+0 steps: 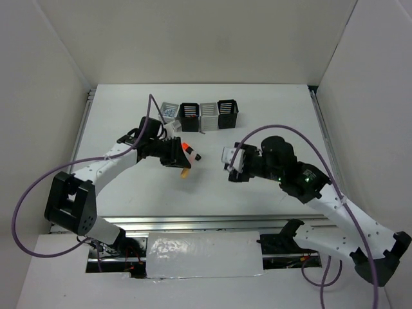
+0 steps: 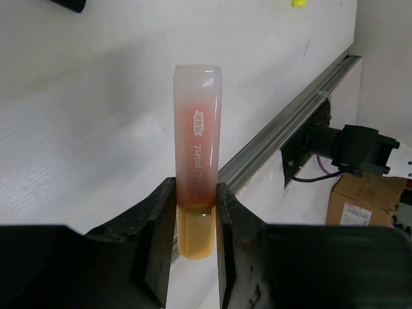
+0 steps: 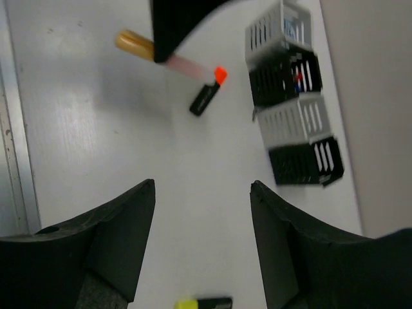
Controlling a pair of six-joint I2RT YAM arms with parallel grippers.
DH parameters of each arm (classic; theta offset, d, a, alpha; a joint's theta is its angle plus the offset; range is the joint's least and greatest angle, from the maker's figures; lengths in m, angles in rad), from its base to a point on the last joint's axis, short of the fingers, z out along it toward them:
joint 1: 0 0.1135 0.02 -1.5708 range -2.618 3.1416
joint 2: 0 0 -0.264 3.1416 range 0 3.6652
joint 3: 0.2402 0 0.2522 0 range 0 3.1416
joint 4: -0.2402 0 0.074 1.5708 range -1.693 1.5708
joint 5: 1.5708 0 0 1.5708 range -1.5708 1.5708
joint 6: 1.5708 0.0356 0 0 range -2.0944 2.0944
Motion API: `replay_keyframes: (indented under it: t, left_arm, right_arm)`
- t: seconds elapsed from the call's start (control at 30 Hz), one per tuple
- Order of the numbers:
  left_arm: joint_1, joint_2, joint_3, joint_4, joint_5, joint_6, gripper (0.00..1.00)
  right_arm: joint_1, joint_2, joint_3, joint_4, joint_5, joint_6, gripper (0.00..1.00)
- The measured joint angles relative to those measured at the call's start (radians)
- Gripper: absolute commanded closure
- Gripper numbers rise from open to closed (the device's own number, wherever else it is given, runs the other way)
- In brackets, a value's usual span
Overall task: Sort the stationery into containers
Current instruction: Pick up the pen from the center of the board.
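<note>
While the peach marker [image 2: 198,129] is clamped between the left jaws, its translucent end sticking out beyond them, the right jaws are held apart with nothing between them. The orange-black highlighter [image 3: 209,93] is laid on the table [image 1: 270,129] just beside the gripped marker, near the row of four slatted cups [image 3: 293,96]. The yellow-black highlighter [image 3: 205,302] is seen lying under the right jaws.

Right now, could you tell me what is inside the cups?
Red and blue specks show through one black cup; something bluish shows in the end grey cup; everything deeper is hidden.
</note>
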Motion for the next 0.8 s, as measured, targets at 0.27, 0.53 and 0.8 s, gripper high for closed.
replay_keyframes:
  t: [0.27, 0.53, 0.8]
  left_arm:
    - [0.004, 0.006, -0.004, -0.054, 0.008, -0.085, 1.0]
    - [0.002, 0.052, 0.0, -0.057, 0.081, -0.138, 1.0]
    - [-0.019, 0.153, 0.032, -0.063, 0.111, -0.146, 1.0]
  right_arm:
    - [0.417, 0.044, -0.155, 0.192, 0.114, -0.274, 0.33]
    - [0.49, 0.189, -0.201, 0.288, 0.106, -0.438, 0.34]
    - [0.439, 0.329, -0.116, 0.332, 0.042, -0.494, 0.36]
